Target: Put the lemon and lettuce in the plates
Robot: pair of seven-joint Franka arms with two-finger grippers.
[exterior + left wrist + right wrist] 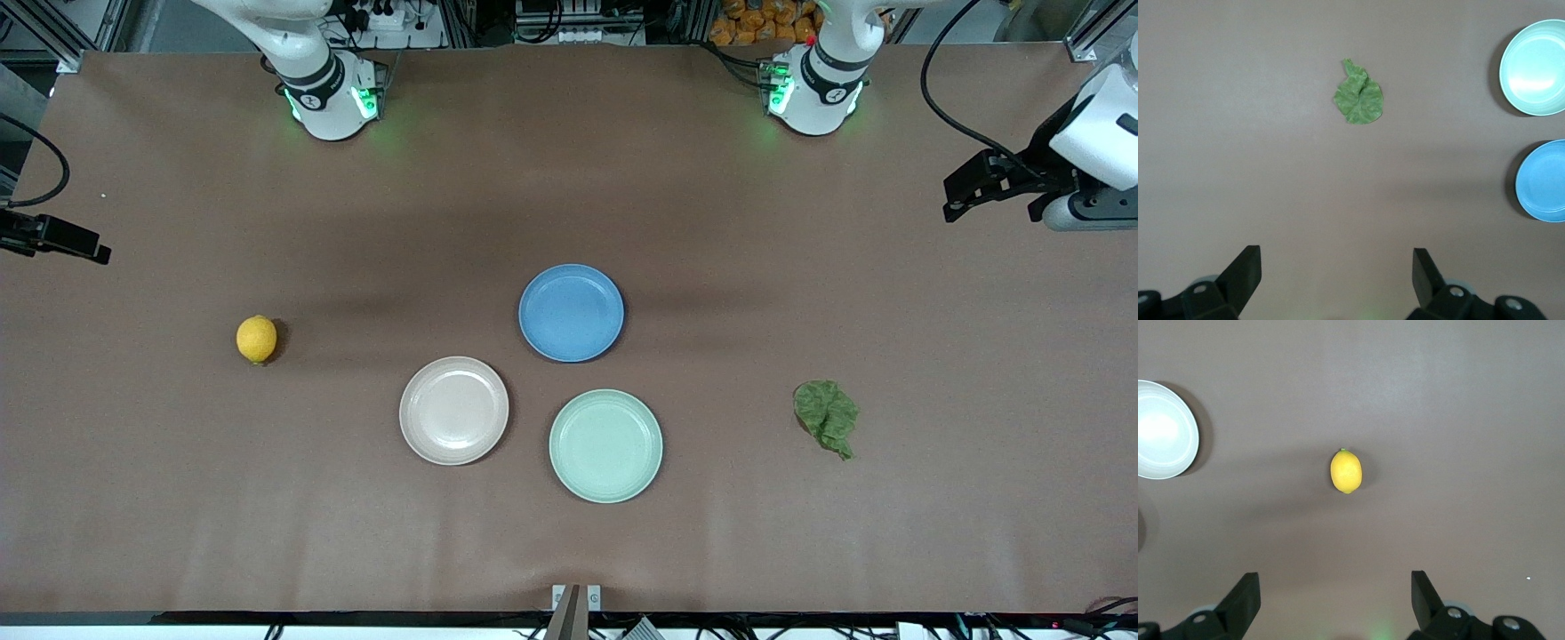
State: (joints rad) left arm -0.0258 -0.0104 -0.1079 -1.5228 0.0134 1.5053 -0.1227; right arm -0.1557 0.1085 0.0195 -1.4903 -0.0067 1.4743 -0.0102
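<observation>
The yellow lemon (pixel 256 339) lies on the brown table toward the right arm's end; it shows in the right wrist view (pixel 1346 471). The dark green lettuce (pixel 827 415) lies toward the left arm's end; it shows in the left wrist view (pixel 1359 100). The pink-beige plate (pixel 453 410) and the mint green plate (pixel 605 445) sit side by side mid-table, both empty. My right gripper (pixel 96 252) (pixel 1335 590) is open and empty, high over the table's edge at its end. My left gripper (pixel 958 203) (pixel 1337 267) is open and empty, high over its end.
A blue plate (pixel 571 312) sits empty, farther from the front camera than the other two plates. The mint plate (pixel 1535 67) and blue plate (pixel 1541 180) show in the left wrist view; the pink-beige plate (pixel 1161 430) shows in the right wrist view.
</observation>
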